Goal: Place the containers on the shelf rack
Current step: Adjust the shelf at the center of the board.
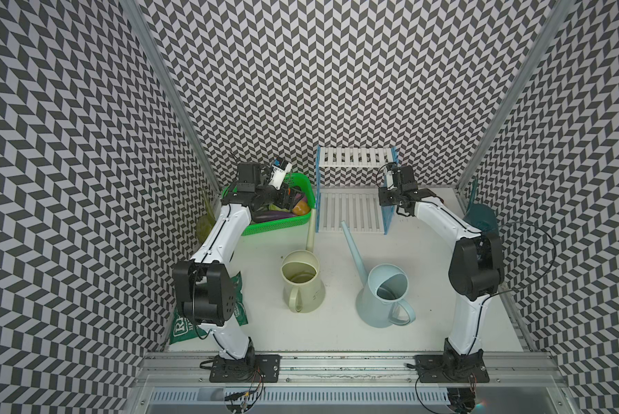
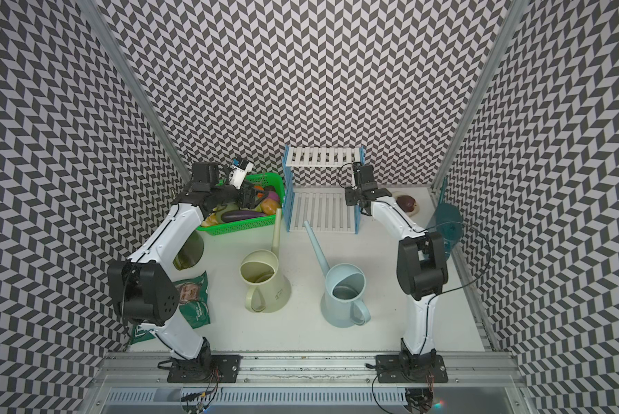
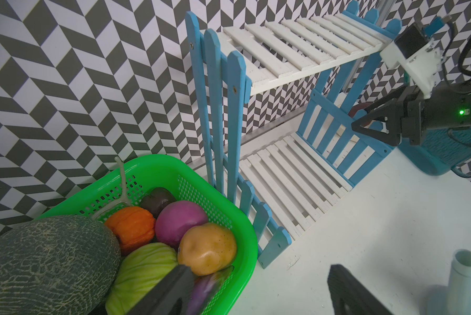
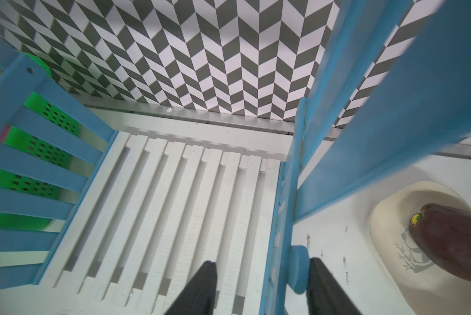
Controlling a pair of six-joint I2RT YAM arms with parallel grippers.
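While fingers (image 4: 201, 283) of the right gripper (image 4: 261, 261) are straddling the shelf rack (image 1: 351, 215) at its side panel (image 4: 286, 191), parted, we are holding nothing.
We are favouring a straight pull-back; left gripper (image 3: 258, 272) is gaping empty; cream can (image 1: 302, 283) and pale blue can (image 1: 386, 297) are waiting on the table (image 1: 336, 322), shelves bare.

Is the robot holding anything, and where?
Nothing is held. The right gripper straddles the shelf rack at its blue side panel, jaws open; the left gripper hangs open by the green basket.
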